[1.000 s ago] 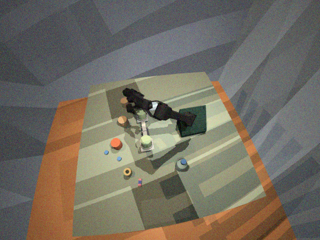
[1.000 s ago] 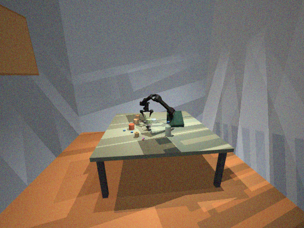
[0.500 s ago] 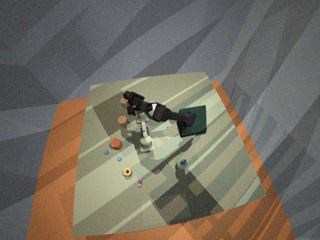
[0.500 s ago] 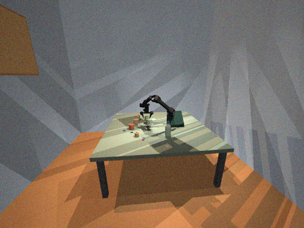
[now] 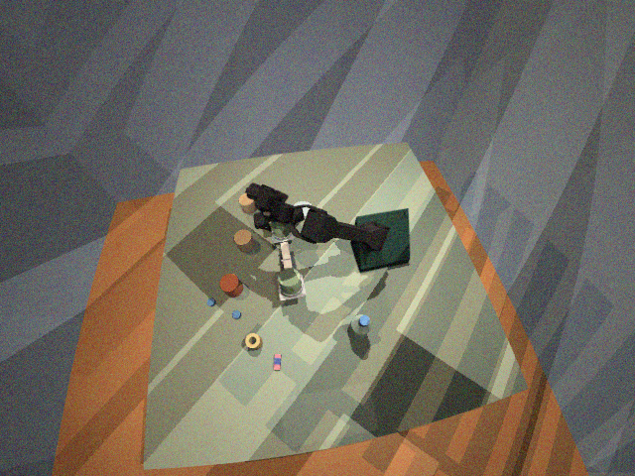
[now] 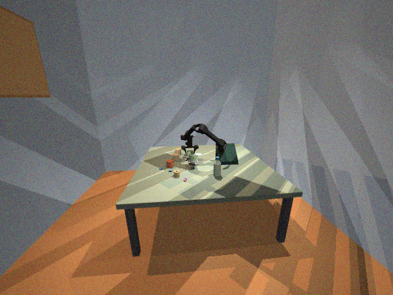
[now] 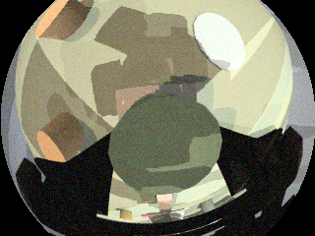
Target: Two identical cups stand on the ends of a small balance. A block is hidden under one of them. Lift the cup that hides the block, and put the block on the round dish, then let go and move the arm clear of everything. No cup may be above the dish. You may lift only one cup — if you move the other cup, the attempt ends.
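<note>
Green, the far cup (image 5: 281, 229) (image 6: 190, 151) (image 7: 165, 143) sits centrally in the wrist view between the wide-open claw's (image 5: 267, 221) (image 6: 190, 148) (image 7: 167, 147) fingers, ungripped. The white dish (image 6: 198, 154) (image 7: 220, 41) lies at that view's upper right.

Counting two green cups (image 5: 291, 284) (image 6: 192, 157) (image 7: 162, 143), one balance (image 5: 286, 253) (image 7: 164, 202) and one round white dish (image 6: 198, 154) (image 7: 219, 41) — also tallying two tan cylinders (image 5: 243, 238) (image 6: 175, 156) (image 7: 64, 133), one red cylinder (image 5: 230, 285) (image 6: 170, 163), two blue discs (image 5: 236, 314) (image 6: 170, 170), one yellow ring (image 5: 247, 341) (image 6: 176, 174), one pink-and-blue block (image 5: 277, 361) (image 6: 185, 179), one blue-capped bottle (image 5: 360, 325) (image 6: 217, 168) — and adding one dark green board (image 5: 397, 225) (image 6: 232, 156) and one table (image 5: 215, 410) (image 6: 152, 193) (image 7: 74, 61).
</note>
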Available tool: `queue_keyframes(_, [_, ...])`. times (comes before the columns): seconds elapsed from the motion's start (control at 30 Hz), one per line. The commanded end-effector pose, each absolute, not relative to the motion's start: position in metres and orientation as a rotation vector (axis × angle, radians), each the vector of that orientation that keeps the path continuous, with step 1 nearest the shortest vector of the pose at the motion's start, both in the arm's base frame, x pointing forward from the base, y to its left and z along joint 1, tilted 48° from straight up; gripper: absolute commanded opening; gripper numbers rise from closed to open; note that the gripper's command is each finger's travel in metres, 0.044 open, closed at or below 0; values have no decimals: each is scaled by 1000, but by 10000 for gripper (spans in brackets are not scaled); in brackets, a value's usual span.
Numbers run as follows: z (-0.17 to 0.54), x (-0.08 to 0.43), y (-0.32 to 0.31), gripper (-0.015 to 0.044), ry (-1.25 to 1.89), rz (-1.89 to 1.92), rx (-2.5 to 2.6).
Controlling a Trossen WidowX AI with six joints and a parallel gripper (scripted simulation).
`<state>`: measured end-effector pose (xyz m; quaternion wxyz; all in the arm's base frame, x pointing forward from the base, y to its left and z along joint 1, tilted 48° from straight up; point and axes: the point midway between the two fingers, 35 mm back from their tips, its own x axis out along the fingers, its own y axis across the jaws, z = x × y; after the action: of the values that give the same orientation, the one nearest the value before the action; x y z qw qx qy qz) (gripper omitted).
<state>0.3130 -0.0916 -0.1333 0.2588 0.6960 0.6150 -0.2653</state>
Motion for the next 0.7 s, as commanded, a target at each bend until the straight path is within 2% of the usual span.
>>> queue_keyframes(0.0, [-135,312,-89,380,1673,-722,1895])
queue_keyframes(0.37, [-135,312,-89,307,1673,-722,1895])
queue_keyframes(0.67, [-131,312,-94,70,1672,-723,1895])
